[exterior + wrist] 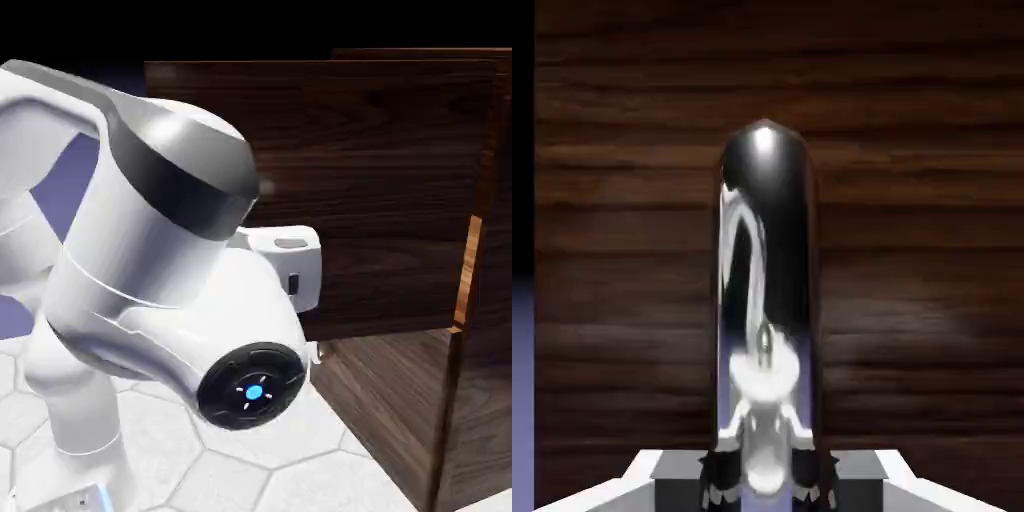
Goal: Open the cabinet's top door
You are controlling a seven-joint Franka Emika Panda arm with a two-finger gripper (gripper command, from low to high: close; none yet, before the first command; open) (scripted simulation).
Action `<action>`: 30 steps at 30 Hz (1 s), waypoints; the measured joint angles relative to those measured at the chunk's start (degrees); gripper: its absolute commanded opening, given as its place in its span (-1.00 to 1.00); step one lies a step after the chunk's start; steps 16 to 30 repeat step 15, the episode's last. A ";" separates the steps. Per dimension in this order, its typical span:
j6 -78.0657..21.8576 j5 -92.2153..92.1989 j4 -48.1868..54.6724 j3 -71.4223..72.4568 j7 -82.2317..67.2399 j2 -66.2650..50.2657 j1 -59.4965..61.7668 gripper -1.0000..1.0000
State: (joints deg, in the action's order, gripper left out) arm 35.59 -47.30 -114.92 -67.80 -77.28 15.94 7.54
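Note:
The cabinet [497, 300] stands at the exterior view's right, dark walnut with an orange-brown edge. Its top door [370, 190] is swung out from the cabinet front, with its free edge toward the left. In the hand view the door's vertical silver bar handle [767, 280] rises large between the finger tips, against the door's wood [912, 200]. My gripper [767, 482] is shut on this handle. In the exterior view my own arm hides the fingers and the handle.
The shorter lower door [390, 400] sits below the top door, closed against the cabinet. My bulky white arm [150, 260] fills the exterior view's left and middle. The hexagon-patterned floor lies below it.

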 measured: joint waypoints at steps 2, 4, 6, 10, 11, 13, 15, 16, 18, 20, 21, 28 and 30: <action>-3.05 0.35 2.58 -4.07 -2.81 -3.50 -3.15 -1.00; -5.48 0.64 4.57 -8.28 -5.20 -6.33 -6.49 -1.00; -6.69 0.92 5.87 -12.64 -6.25 -7.56 -10.52 -1.00; -6.37 1.43 7.12 -19.74 -5.13 -6.02 -18.77 -1.00; -5.96 1.59 7.35 -21.11 -4.42 -5.09 -20.72 -1.00; -4.90 1.97 7.87 -24.17 -2.62 -2.83 -24.96 -1.00; -4.01 2.64 8.94 -26.69 -0.55 -0.04 -29.09 -1.00; -4.01 2.64 8.94 -26.69 -0.55 -0.04 -29.09 -1.00; -4.01 2.64 8.94 -26.69 -0.55 -0.04 -29.09 -1.00; -4.01 2.64 8.94 -26.69 -0.55 -0.04 -29.09 -1.00; -4.01 2.64 8.94 -26.69 -0.55 -0.04 -29.09 -1.00; -4.01 2.64 8.94 -26.69 -0.55 -0.04 -29.09 -1.00; -4.01 2.64 8.94 -26.69 -0.55 -0.04 -29.09 -1.00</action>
